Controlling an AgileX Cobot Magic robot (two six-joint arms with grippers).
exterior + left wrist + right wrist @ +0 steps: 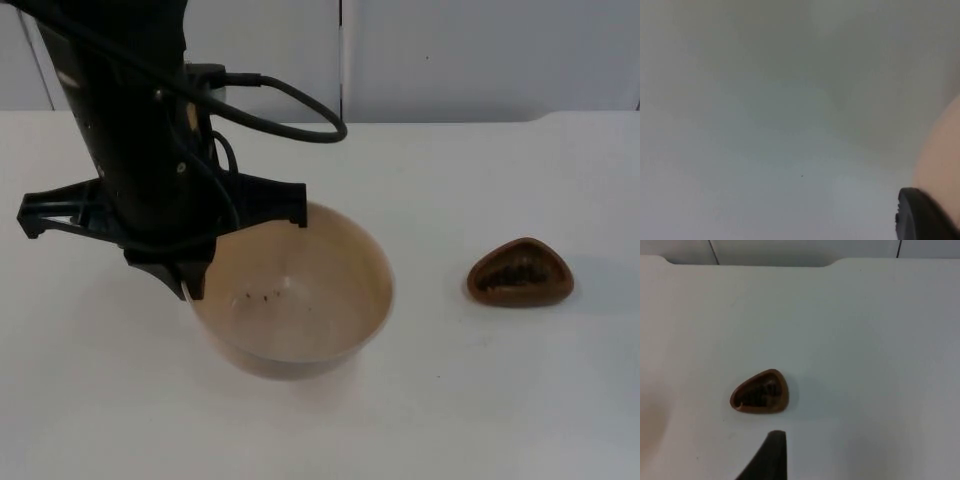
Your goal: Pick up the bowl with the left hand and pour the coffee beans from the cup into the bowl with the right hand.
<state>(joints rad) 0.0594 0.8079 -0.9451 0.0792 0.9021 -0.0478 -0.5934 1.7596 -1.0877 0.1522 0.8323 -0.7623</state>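
No brand, label or writing is showing on any item.

The bowl (300, 295), wide and beige, is being held up over the white counter (450, 400) toward the left arm's side. A few dark coffee beans (262, 295) are lying scattered on its inner floor. The left claw (190, 282) is reaching down at the bowl's rim on the side facing the left arm, with its black body overhanging that edge. One finger is appearing to touch the rim from outside; the fingers are clenched on the rim. In the left wrist view a black fingertip (922, 215) is standing just beside the pale curved wall of the bowl (940, 155), with bare counter (765, 125) behind.

The cup (521, 273), brown and rounded-triangular as seen from above, is standing upright on the counter well apart from the bowl, toward the right arm's side. Dark beans are lying inside it. Nothing is touching it.

In the right wrist view the cup (760, 392) is sitting near the right claw, apart from the one black fingertip (771, 455) that is showing. The state of the right claw cannot be told. The grey wall (805, 250) is running along the counter's far edge.
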